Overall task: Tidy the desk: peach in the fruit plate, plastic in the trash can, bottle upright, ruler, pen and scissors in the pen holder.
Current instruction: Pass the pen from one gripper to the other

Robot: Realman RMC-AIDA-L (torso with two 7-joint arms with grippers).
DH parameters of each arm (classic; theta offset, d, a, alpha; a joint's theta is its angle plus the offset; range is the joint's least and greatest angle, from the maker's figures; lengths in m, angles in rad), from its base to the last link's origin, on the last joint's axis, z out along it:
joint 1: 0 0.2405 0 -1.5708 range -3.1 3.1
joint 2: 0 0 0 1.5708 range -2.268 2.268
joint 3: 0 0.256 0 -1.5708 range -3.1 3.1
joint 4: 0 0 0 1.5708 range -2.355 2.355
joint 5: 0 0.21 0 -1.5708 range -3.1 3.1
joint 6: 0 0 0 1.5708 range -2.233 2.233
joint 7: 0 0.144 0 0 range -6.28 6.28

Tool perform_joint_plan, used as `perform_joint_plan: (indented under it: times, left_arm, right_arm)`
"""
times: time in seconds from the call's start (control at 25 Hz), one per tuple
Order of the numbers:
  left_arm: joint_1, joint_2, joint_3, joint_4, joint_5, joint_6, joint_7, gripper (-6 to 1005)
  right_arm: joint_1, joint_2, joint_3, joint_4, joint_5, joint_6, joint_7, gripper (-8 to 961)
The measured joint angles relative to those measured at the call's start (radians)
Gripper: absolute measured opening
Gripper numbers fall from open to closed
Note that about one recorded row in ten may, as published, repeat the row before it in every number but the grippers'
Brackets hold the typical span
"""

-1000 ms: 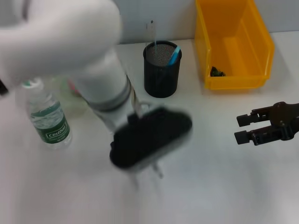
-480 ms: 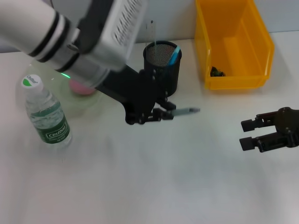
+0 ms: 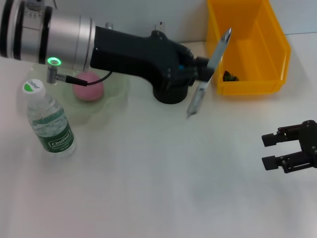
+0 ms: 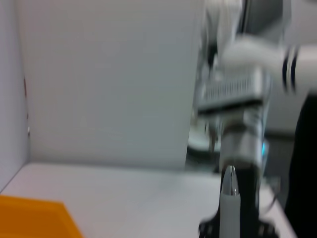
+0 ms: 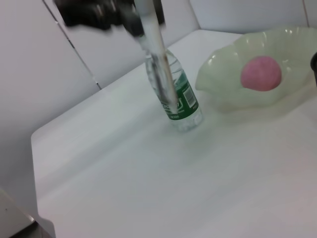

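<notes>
Left gripper beside the black wire-mesh pen holder, jaws clamped on a slim grey-silver pen, tilted steeply, likely for dropping in. Half a second earlier the pen hung nearly level, lower over the desk. Right gripper idle, jaws apart, now slightly lower.

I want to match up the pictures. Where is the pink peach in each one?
Head view: the peach lies in the fruit plate, toward the left of the picture, beside the upright bottle and under the left arm.
Left wrist view: not in it.
Right wrist view: the peach lies in the fruit plate, at the upper right.
Shared landmark: the bottle shows in the head and right wrist views.
</notes>
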Motion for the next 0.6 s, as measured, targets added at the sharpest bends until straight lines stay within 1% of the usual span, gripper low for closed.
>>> perform_joint_plan:
  times: [0.12,0.16,0.2,0.24,0.28,0.32,0.36,0.4,0.6]
  left_arm:
    - [0.050,-0.004,0.037,-0.002,-0.160,-0.009,-0.032,133]
    - [0.090,-0.005,0.087,-0.007,-0.279,-0.024,-0.038,133]
    - [0.090,-0.005,0.087,-0.007,-0.279,-0.024,-0.038,134]
    - [0.110,-0.005,0.114,-0.010,-0.332,-0.034,-0.036,134]
    - [0.153,-0.005,0.174,-0.022,-0.443,-0.055,-0.024,134]
    - [0.153,-0.005,0.174,-0.022,-0.443,-0.055,-0.024,134]
    - [0.171,-0.006,0.204,-0.030,-0.493,-0.072,-0.019,134]
    - [0.191,-0.006,0.241,-0.041,-0.549,-0.096,-0.015,134]
    - [0.233,-0.007,0.362,-0.109,-0.713,-0.203,-0.016,134]
  right_arm:
    - [-0.006,0.000,0.003,-0.001,-0.003,-0.002,-0.041,766]
    - [-0.010,-0.003,0.003,-0.002,-0.004,-0.002,-0.063,766]
    - [-0.010,-0.003,0.003,-0.002,-0.004,-0.002,-0.063,766]
    - [-0.012,-0.005,0.006,-0.002,-0.004,-0.004,-0.075,766]
    - [-0.014,-0.010,0.018,-0.003,-0.004,-0.009,-0.094,766]
    - [-0.014,-0.010,0.018,-0.003,-0.004,-0.009,-0.094,766]
    - [-0.015,-0.013,0.039,-0.005,-0.004,-0.022,-0.117,766]
    - [-0.015,-0.013,0.039,-0.005,-0.004,-0.022,-0.117,766]
    - [-0.020,-0.014,0.057,-0.025,0.007,-0.031,-0.160,766]
